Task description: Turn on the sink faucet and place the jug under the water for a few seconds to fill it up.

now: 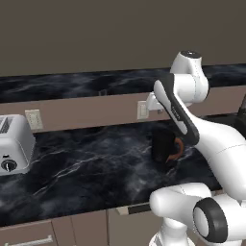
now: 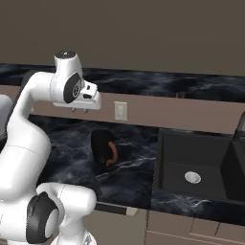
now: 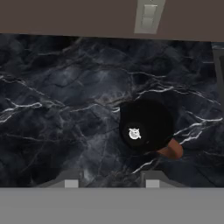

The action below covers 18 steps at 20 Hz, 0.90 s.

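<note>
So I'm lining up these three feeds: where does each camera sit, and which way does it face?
Left base view: behind the arm, left side, facing the counter, toaster and jug; arm at right.
Right base view: behind, right side, facing jug and sink; arm at left.
Hand view: on the hand, looking down onto the jug; the jaws' tips at bottom.
All share the jug.
</note>
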Available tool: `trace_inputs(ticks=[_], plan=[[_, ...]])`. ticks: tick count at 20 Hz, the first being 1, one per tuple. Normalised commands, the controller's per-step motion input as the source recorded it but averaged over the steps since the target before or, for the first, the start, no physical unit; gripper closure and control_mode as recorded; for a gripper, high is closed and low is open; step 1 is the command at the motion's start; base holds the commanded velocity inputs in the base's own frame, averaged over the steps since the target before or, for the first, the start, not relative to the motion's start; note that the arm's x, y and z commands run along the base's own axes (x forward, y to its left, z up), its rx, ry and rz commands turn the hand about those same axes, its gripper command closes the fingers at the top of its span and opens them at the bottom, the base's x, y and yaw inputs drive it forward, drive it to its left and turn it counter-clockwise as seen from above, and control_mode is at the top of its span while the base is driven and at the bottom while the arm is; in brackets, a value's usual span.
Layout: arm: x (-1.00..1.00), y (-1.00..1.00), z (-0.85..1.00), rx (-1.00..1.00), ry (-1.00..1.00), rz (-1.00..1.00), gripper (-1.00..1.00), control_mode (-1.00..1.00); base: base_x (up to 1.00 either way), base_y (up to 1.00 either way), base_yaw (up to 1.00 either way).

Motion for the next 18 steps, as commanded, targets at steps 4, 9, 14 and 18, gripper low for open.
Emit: trace_inputs(ticks=[4,9,14,18], plan=[[0.00,0.00,0.00,0.00,0.00,0.00,-1.00,1.00,0.00,-0.04,-0.01],[0.00,0.00,0.00,0.00,0.00,0.00,-1.00,1.00,-0.15,-0.68,-0.07],[0.00,0.00,0.00,0.00,0.00,0.00,-1.00,1.00,-0.29,-0.99,-0.02],[0.00,0.00,0.00,0.00,0.00,0.00,-1.00,1.00,-0.26,-1.00,0.00]])
